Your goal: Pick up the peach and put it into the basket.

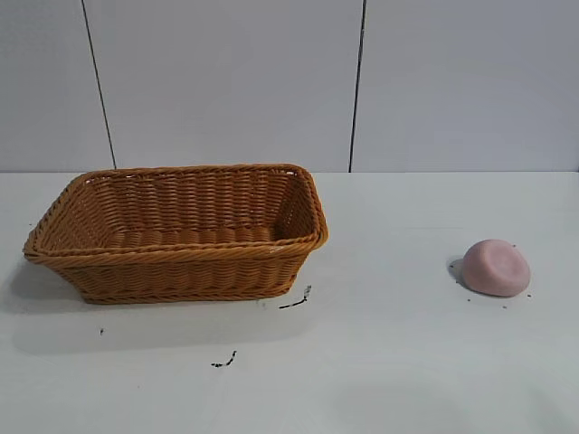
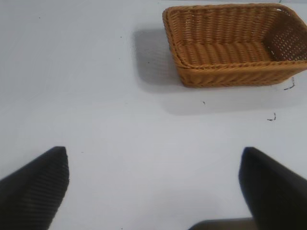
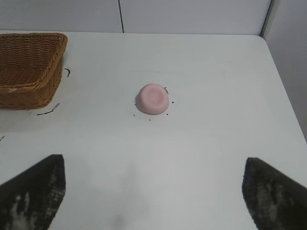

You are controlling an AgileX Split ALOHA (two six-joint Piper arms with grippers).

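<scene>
The small pale pink peach (image 3: pixel 153 98), a soft-looking round lump with a flat dented side, sits alone on the white table (image 3: pixel 216 143). It is straight ahead of the right claw (image 3: pixel 152 191), a fair way in front of it and right in the middle between the two black fingers (image 3: pixel 33 191). Those fingers are spread wide apart and hold nothing.

The big orange-brown woven basket (image 1: pixel 181 244) is off to one side of the peach, well apart from it, and nothing can be seen inside it. The left claw (image 2: pixel 153 189) is spread wide too, holding nothing, with the basket ahead of it and to one side. It looks like it is just waiting.

The job has not really begun. The peach is not picked up yet.

To do this step well, I think the right claw should go forward and down, keeping the peach in the middle of its fingers. The fingers should stay wide until one is on each side of the lump. The peach is low and rounded, so it may slip out if the fingers close too high. It would be best to go down close to the table and squeeze gently around its widest part.

A few small dark marks (image 1: pixel 294 301) are on the table near the basket.
</scene>
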